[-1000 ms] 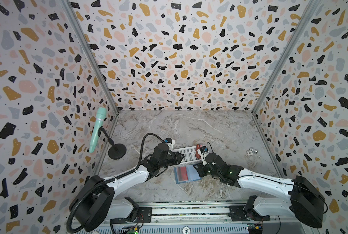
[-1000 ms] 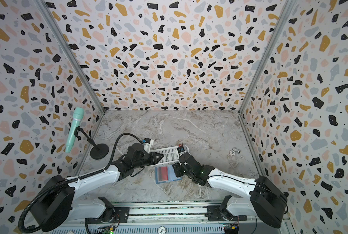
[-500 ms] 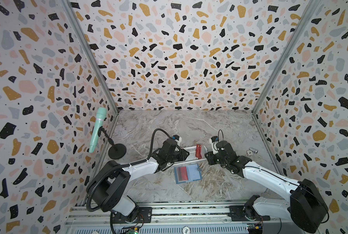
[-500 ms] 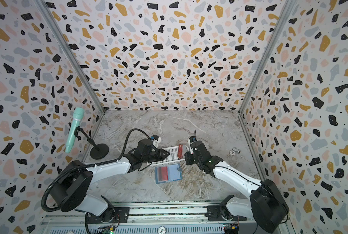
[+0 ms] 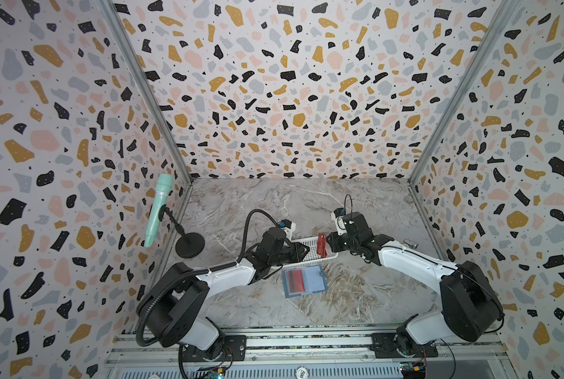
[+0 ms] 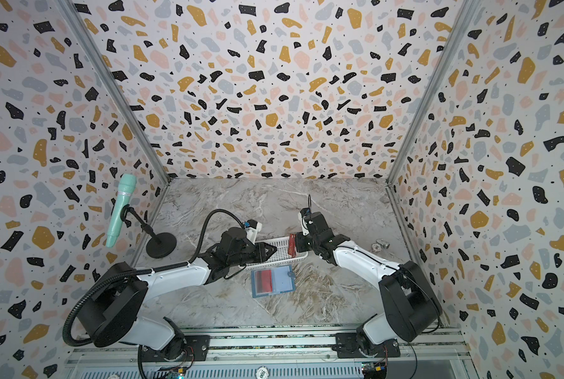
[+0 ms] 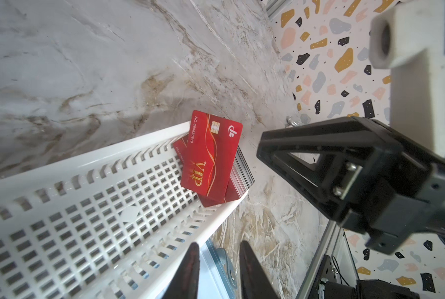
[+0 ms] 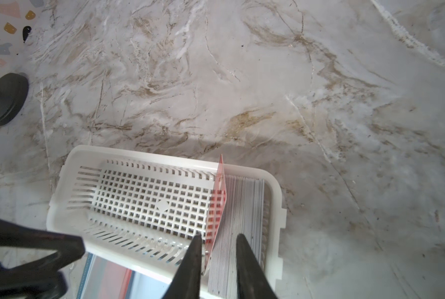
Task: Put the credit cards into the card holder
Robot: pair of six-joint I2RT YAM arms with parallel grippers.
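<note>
Red credit cards (image 7: 211,155) on edge — long axis across basket (image 7: 112,150), left tool (image 7: 218,244) apart, right tool (image 8: 218,236) apart

card holder (image 7: 225,264): mostly hidden behind basket (image 7: 60,220), cut by frame edge | right tool (image 8: 218,236): finger bases cut off | small metal item (image 5: 411,243), right of centre: too small to identify

Both arms stretch low and forward with elbows bent outward, wrists turned inward, left gripper (image 5: 304,252) lying near level and right gripper (image 5: 329,239) pitched down more steeply, tips facing each other, near but apart, each pair of jaws parted by a narrow gap.
</note>
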